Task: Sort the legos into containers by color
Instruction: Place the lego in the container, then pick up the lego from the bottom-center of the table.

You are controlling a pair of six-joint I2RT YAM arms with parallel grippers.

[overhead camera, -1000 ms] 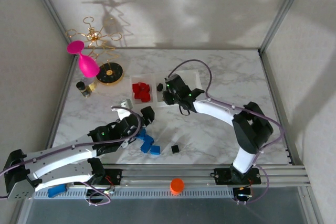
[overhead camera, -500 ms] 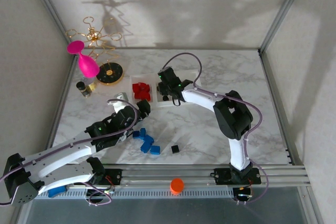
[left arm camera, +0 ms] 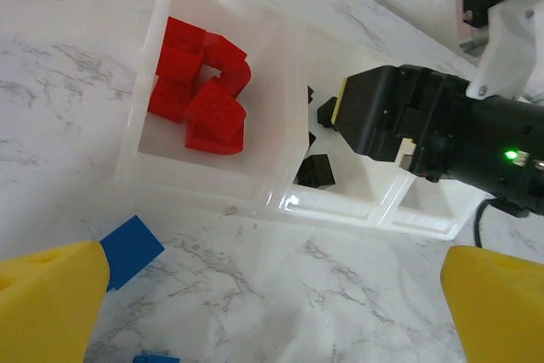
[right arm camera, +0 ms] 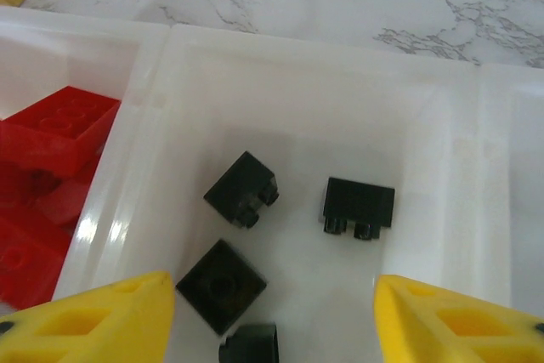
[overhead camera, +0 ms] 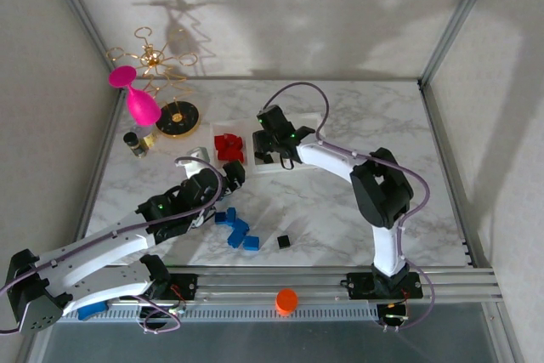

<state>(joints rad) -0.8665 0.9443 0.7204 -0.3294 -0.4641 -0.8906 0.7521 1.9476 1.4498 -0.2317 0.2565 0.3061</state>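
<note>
Three joined clear bins point(overhead camera: 255, 159) sit at mid-table. The left bin holds red legos point(overhead camera: 227, 147) point(left arm camera: 200, 82). The middle bin point(right arm camera: 280, 65) holds several black legos point(right arm camera: 242, 189) point(left arm camera: 314, 172). My right gripper point(overhead camera: 272, 140) point(right arm camera: 276, 320) hangs open just above the middle bin, with nothing between its yellow fingers point(right arm camera: 93, 320). My left gripper point(overhead camera: 225, 178) point(left arm camera: 272, 303) is open over bare marble just in front of the bins, holding nothing. Several blue legos point(overhead camera: 236, 229) point(left arm camera: 127, 248) and one black lego point(overhead camera: 284, 242) lie loose on the table near it.
A round black-and-gold stand base point(overhead camera: 178, 118), a pink glass point(overhead camera: 140, 101) and a small dark jar point(overhead camera: 136, 144) stand at the back left. An orange cap point(overhead camera: 286, 300) rests on the front rail. The right half of the marble table point(overhead camera: 382, 133) is bare.
My right gripper has shifted left and back, over the middle bin. My left gripper has moved a little left and toward the bins. The left one has barely moved in the last half second.
</note>
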